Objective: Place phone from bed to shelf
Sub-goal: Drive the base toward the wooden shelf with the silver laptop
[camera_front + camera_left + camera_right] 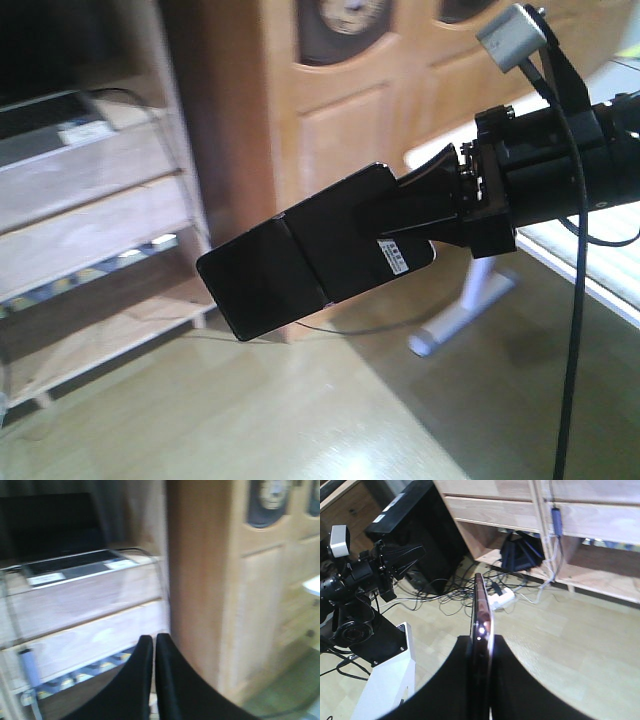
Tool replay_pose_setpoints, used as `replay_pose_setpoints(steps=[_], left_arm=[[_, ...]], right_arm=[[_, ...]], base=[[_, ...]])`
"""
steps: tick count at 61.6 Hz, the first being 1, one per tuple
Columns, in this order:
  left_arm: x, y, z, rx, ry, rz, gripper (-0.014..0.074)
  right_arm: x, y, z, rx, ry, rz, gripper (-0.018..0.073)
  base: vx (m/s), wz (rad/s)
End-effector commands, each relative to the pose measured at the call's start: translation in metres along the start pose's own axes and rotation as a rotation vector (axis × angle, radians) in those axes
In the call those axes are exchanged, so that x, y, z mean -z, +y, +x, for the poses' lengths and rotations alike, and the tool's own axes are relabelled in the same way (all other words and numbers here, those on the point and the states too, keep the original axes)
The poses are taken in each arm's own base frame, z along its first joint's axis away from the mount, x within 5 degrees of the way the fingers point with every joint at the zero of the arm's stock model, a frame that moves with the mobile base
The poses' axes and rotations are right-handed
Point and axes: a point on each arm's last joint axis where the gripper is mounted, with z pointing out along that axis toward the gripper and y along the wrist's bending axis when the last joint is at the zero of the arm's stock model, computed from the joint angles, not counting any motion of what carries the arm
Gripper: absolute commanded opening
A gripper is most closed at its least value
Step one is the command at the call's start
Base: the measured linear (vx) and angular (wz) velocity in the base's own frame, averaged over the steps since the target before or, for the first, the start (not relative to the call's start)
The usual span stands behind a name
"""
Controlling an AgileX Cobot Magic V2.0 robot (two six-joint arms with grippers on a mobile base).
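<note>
While aloft, phone point(270, 275) between right jaws

Phone look: phone point(262, 275) is a thin glossy black slab, creased across its middle, with a small white sticker point(393, 258) near its right end; edge-on from the right wrist view the rim shows pinkish
Phone pose: in the air, tilted, left end low, right end high
Phone hold: right end clamped in the right gripper point(378, 225)
Shelf look: shelf point(95, 205) of thick light wood planks with visible grain
Shelf place: at the left, apart from the phone
</note>
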Motion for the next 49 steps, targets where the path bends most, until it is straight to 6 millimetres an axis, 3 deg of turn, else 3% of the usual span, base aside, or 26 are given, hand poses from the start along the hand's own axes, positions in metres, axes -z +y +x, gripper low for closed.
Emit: replay_pose_setpoints(steps=[1,25,49], left_arm=[[0.003,0.0016,-0.0142,0.014,-0.107,-0.01,0.0001],[0.003,0.0016,-0.0142,0.014,-0.107,-0.01,0.0001],[0.003,0.0016,-0.0142,0.014,-0.107,-0.01,0.0001]], right_arm=[[0.0099,0.0212,-0.0115,0.027,-0.065,-0.077,-0.0002],[0.0099,0.0212,-0.0115,0.027,-0.065,-0.077,-0.0002],[0.0099,0.0212,-0.0115,0.027,-0.065,-0.077,-0.0002]], base=[[0.33,0.64],[0.3,0.61],[0.29,0.35]])
